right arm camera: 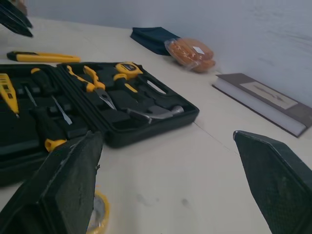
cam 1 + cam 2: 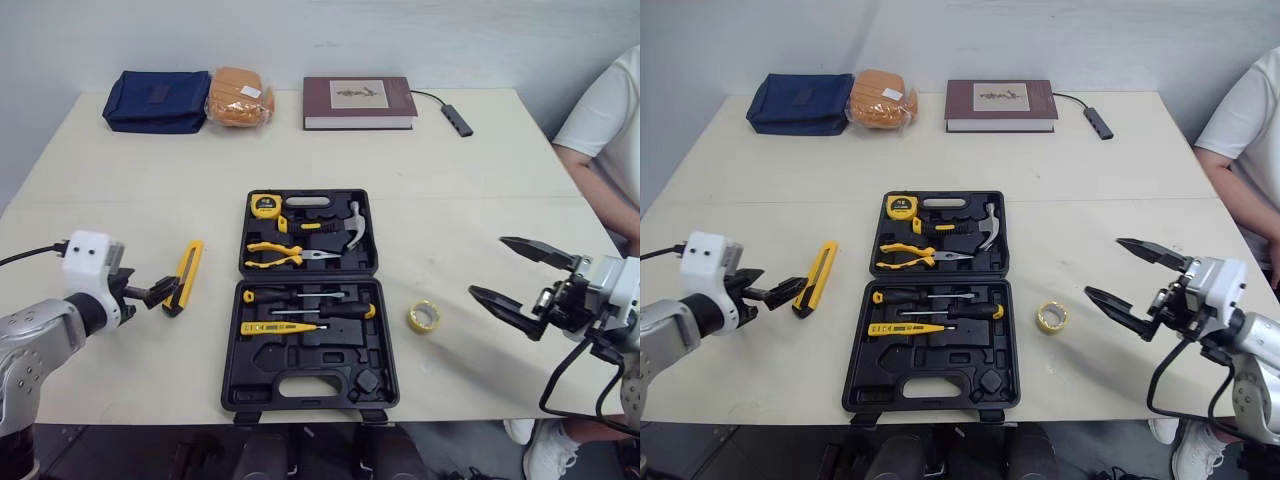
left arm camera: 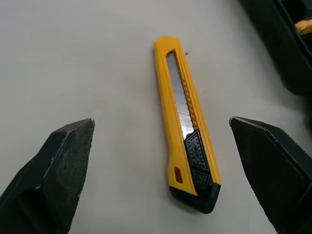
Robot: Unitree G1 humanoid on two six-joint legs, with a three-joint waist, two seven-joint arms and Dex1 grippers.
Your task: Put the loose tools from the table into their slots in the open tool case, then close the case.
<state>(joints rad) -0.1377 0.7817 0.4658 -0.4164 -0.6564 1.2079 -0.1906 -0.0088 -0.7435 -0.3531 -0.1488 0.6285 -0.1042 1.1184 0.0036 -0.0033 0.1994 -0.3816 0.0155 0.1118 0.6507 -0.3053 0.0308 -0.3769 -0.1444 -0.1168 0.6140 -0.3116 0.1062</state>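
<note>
Left gripper [image 2: 155, 293] gapes over the yellow utility knife [image 3: 185, 122], flat on the surface [image 2: 450, 170]. Close off-centre and it may skid away. Right gripper [image 2: 488, 266] hangs open, empty.

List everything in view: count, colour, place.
table: 1, beige, underneath
tool case: 1, black, open, centre
tape measure: 1, yellow, far half
pliers: 1, yellow-handled, far half
hammer: 1, black-handled, far half
screwdrivers: 2, black-handled, near half
tester: 1, yellow, near half
knife: 1, yellow, left of case
tape roll: 1, yellow, right of case
pouch: 1, blue, far left
bread pack: 1, orange, beside pouch
book: 1, maroon, far centre
adapter: 1, dark, right of book
person: 1, white shirt, right edge
left gripper: black, open, at knife
right gripper: black, open, near tape roll
</note>
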